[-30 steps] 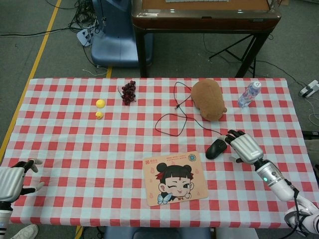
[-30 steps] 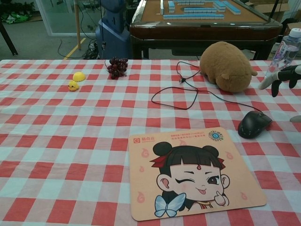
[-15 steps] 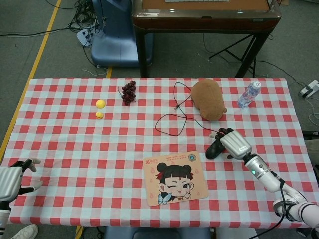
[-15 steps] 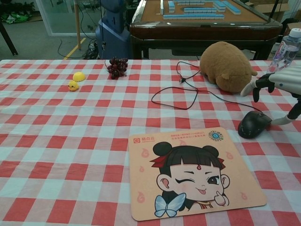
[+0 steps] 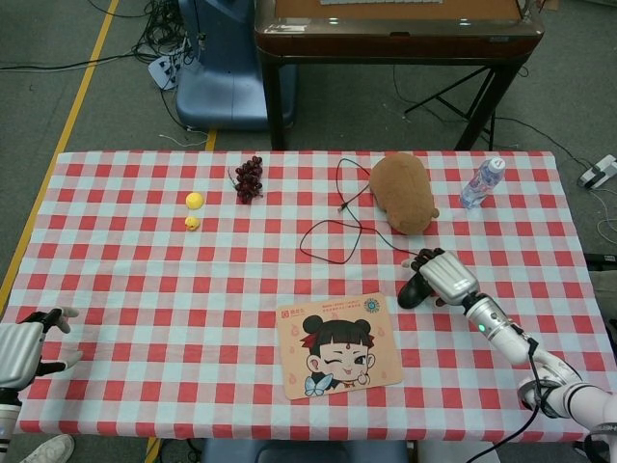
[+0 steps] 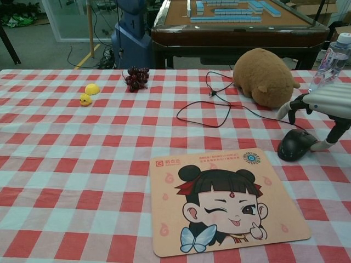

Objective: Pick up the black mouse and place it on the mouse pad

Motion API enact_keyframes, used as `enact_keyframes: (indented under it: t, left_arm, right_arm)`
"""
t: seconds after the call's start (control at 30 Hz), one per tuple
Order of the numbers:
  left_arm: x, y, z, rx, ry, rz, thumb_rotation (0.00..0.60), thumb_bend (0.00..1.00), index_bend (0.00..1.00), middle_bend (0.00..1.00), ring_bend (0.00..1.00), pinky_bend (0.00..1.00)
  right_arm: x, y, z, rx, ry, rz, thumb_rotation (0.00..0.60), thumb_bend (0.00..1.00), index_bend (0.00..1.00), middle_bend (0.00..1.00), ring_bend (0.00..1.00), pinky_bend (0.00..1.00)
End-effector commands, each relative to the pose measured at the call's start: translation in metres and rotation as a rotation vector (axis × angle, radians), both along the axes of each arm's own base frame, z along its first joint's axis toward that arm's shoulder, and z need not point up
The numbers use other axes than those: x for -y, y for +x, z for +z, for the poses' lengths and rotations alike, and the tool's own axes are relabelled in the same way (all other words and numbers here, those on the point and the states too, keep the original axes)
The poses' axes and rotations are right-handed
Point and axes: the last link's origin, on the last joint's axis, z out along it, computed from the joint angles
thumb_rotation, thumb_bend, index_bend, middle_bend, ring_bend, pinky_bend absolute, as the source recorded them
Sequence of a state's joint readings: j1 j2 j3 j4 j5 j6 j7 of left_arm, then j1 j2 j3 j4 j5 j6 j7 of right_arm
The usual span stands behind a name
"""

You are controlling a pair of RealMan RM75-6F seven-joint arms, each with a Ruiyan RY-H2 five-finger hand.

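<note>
The black mouse [image 5: 411,290] [image 6: 295,144] lies on the checked cloth just right of the mouse pad [image 5: 337,344] [image 6: 225,200], which is peach with a cartoon girl's face. My right hand [image 5: 441,275] [image 6: 324,106] hovers over the mouse's right side with its fingers spread. Its thumb reaches down beside the mouse's rear, and I cannot tell if it touches. The mouse's cable [image 5: 333,236] loops away to the far left. My left hand [image 5: 21,349] hangs at the table's near left corner, fingers apart and holding nothing.
A brown plush toy [image 5: 403,191] [image 6: 263,76] sits right behind the mouse. A water bottle [image 5: 482,181] [image 6: 332,55] stands at the far right. Dark grapes [image 5: 250,177] and two small yellow ducks [image 5: 194,201] lie at the far left.
My right hand has moved left, from beside the mouse to over its right side, with the thumb lowered beside it. The mouse and left hand have stayed in place.
</note>
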State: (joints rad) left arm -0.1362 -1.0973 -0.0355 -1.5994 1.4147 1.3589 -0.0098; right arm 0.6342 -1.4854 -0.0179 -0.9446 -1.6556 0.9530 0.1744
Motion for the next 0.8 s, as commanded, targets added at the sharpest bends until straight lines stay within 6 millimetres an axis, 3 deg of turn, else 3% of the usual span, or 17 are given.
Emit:
enact_keyframes:
  t: [0.03,0.27,0.43,0.8]
  left_arm:
    - [-0.0001,0.0000,-0.0001,0.000,0.000,0.000,0.600,0.12,0.43,0.50,0.38,0.55]
    - [-0.0003,-0.0002,0.0004,0.002,0.001,0.001,0.600,0.12,0.43,0.50,0.38,0.55]
    - [-0.0006,-0.0002,0.0008,0.002,0.002,0.002,0.600,0.12,0.43,0.50,0.38,0.55]
    - [-0.0006,-0.0004,0.0026,0.004,0.007,0.004,0.600,0.12,0.43,0.50,0.38,0.55]
  right_arm:
    - [0.0011,0.0002,-0.0020,-0.004,0.002,0.000,0.600,0.09,0.24,0.35,0.21,0.31]
    - [0.0033,-0.0011,-0.0066,-0.020,0.008,-0.001,0.600,0.10,0.24,0.35,0.21,0.31]
    - [0.0034,-0.0017,-0.0073,-0.030,0.006,0.002,0.600,0.10,0.31,0.35,0.21,0.31]
    - [0.0060,-0.0010,-0.0106,-0.099,0.010,0.019,0.600,0.12,0.32,0.31,0.16,0.28]
